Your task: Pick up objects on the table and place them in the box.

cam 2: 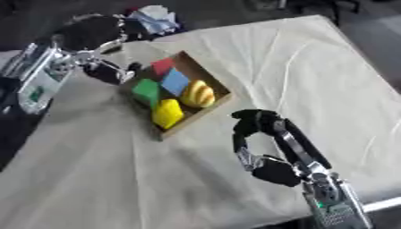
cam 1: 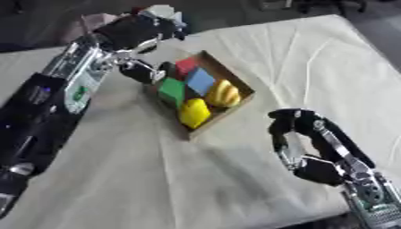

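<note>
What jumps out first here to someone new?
The shallow cardboard box mid-table, packed with bright pieces: a red block, blue block, green block, a yellow block and a yellow-brown croissant-like piece. The left robot hand hangs at the box's far-left edge; the right robot hand, fingers curled and empty, sits over the cloth just right of it.

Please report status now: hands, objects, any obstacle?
Left robot hand beside cardboard box, fingers curled, empty. Right robot hand curled, empty. Coloured blocks in box.
</note>
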Motion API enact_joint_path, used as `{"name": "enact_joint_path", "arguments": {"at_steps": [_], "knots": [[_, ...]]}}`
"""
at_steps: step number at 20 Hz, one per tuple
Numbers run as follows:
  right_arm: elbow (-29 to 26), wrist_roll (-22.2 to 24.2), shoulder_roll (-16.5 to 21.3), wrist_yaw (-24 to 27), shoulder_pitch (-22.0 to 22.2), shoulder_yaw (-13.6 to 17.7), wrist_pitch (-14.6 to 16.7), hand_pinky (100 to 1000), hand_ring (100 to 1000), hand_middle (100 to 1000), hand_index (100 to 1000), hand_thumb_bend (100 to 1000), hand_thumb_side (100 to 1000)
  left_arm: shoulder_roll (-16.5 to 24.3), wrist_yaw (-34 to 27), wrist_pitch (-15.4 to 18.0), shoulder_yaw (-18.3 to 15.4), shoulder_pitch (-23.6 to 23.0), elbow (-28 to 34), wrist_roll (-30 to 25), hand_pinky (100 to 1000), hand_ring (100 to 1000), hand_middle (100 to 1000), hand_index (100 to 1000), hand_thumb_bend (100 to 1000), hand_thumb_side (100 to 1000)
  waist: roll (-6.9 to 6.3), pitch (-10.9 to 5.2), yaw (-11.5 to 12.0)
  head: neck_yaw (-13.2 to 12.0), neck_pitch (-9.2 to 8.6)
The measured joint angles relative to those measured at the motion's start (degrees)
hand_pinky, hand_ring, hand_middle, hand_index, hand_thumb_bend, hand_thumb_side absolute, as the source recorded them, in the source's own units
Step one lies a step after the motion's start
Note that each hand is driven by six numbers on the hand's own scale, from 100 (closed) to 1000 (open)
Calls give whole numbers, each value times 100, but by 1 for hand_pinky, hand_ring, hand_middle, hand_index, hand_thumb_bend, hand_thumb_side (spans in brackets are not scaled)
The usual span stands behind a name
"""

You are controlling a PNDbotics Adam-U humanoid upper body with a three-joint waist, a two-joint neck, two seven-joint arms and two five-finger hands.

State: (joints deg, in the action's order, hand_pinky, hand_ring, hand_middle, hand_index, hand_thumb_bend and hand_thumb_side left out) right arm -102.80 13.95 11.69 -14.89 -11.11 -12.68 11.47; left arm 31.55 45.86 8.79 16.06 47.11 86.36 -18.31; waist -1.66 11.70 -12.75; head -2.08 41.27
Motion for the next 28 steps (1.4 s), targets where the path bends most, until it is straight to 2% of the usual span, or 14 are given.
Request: {"name": "enact_joint_path", "arguments": {"at_steps": [4,5,6,9,13,17,24,28], "knots": [[0,-82,5,-25,6,76,-14,635,651,592,803,100,361,475,-894,-475,-448,-852,1104,291,750,715,780,873,146,300,0,-1,164,50,3],[0,-113,11,-39,7,102,-18,635,654,597,808,100,396,539,-1123,-607,-583,-1107,1379,409,745,710,775,871,156,346,0,-6,212,57,4],[0,-146,19,-52,13,132,-23,634,655,598,812,100,363,563,-1325,-734,-714,-1353,1624,537,742,707,773,872,146,373,0,-6,265,64,7],[0,-287,23,-80,56,221,-49,635,662,606,822,100,361,547,-1847,-1070,-1053,-2093,2214,974,738,699,765,871,109,425,-2,-8,459,69,59],[-1,-499,66,-126,59,321,-97,636,674,621,837,100,372,158,-2272,-1316,-1357,-2882,2627,1577,729,686,753,863,100,488,-2,-8,689,15,157],[-1,-730,67,-162,99,394,-156,637,690,644,854,100,380,-438,-2562,-1436,-1512,-3362,2705,2051,722,678,749,864,100,553,-2,-10,807,-83,233],[-1,-1153,39,-170,101,495,-277,634,701,670,864,100,396,-1260,-2899,-1421,-1526,-3748,2702,2309,715,665,741,868,100,622,-2,-10,815,-217,256],[-1,-1418,10,-169,102,548,-359,632,700,669,863,100,403,-1580,-2953,-1407,-1523,-3915,2630,2322,707,652,731,865,100,649,0,-4,794,-243,256]]}}
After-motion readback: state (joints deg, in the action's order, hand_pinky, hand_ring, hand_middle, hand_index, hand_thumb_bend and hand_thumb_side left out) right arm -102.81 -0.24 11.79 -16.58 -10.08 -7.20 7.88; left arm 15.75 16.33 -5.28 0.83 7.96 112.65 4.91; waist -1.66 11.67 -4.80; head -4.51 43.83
